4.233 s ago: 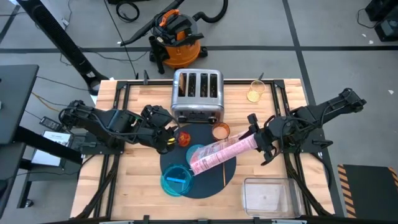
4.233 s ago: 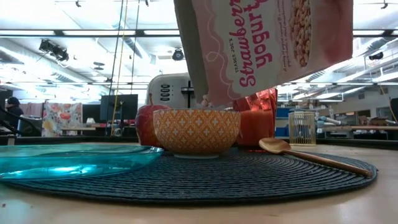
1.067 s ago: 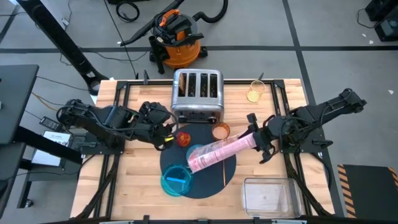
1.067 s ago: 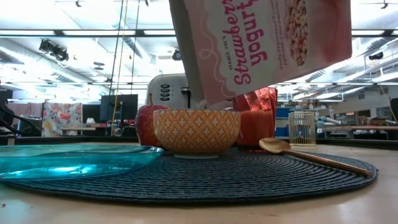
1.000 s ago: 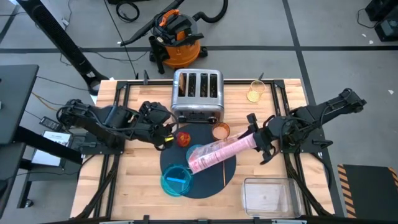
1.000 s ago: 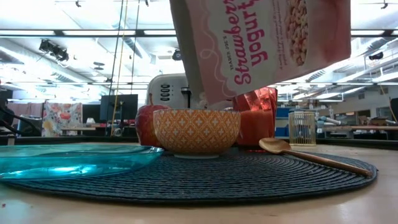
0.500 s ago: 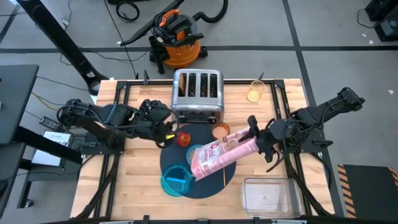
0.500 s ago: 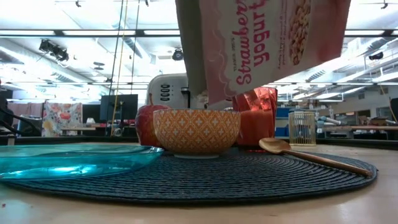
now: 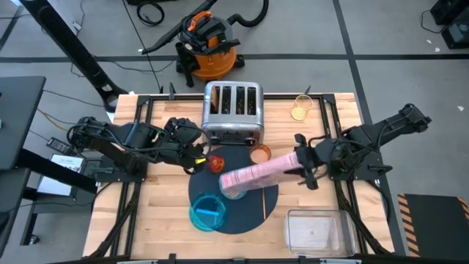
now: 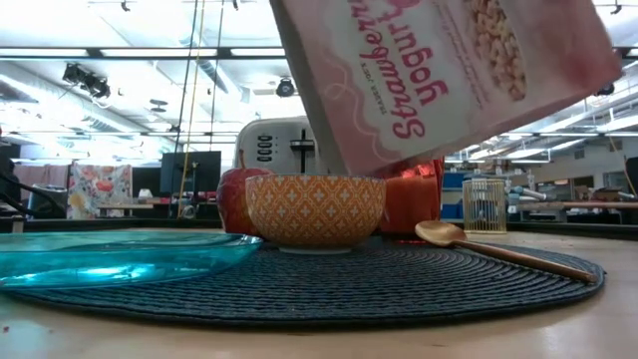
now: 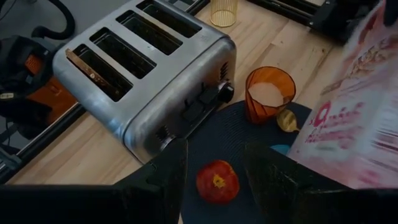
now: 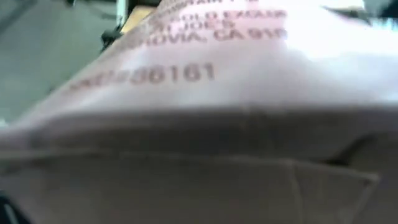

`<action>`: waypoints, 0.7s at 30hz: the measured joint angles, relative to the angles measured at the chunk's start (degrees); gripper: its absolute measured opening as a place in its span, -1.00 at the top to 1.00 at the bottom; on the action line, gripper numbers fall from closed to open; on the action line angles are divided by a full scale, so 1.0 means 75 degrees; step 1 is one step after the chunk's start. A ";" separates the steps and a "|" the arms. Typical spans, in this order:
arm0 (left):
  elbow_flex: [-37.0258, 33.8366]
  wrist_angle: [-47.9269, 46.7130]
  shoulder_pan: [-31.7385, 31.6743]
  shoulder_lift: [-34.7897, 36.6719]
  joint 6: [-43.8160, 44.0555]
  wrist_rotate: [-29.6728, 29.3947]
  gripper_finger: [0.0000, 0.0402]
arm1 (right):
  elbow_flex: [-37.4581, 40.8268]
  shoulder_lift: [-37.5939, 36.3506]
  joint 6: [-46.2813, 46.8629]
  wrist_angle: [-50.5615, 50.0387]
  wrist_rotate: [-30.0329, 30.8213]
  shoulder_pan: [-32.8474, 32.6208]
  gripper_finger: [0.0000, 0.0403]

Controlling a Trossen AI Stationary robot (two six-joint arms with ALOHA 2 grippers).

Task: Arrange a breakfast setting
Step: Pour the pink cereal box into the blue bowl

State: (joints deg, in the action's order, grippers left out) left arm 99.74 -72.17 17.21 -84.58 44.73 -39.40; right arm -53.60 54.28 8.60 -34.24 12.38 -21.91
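Right gripper (image 9: 302, 167) grips the cereal box (image 9: 253, 176) over the wooden table (image 9: 157, 213); bowl (image 10: 315, 210) at its nine o'clock

Cereal box (image 10: 449, 75) tilted above patterned bowl (image 10: 315, 210).

Around the one toaster (image 9: 233, 112), four slots are being counted in its top. One mat (image 9: 253, 209) is being seen in front of it, and on that mat one apple (image 9: 217, 163), one cup (image 9: 260, 155), one bowl (image 10: 315, 210), one plate (image 9: 208, 213) and one spoon (image 10: 498, 251) are being counted. One cereal box (image 9: 253, 176) is being held above the mat. One clear glass (image 9: 301, 107) is being noted beside the toaster, and one clear bin (image 9: 318, 232) well in front of it. Two arms are being counted, one on each side.
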 joint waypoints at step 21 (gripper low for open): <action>0.0000 0.0164 0.0122 0.0000 0.0161 0.0085 0.18 | 0.0000 -0.0003 0.6523 -0.0128 -0.0341 0.0742 0.18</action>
State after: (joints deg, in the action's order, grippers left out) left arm 99.74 -70.94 18.13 -84.58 45.94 -38.76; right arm -53.60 54.26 57.52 -35.20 9.82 -16.35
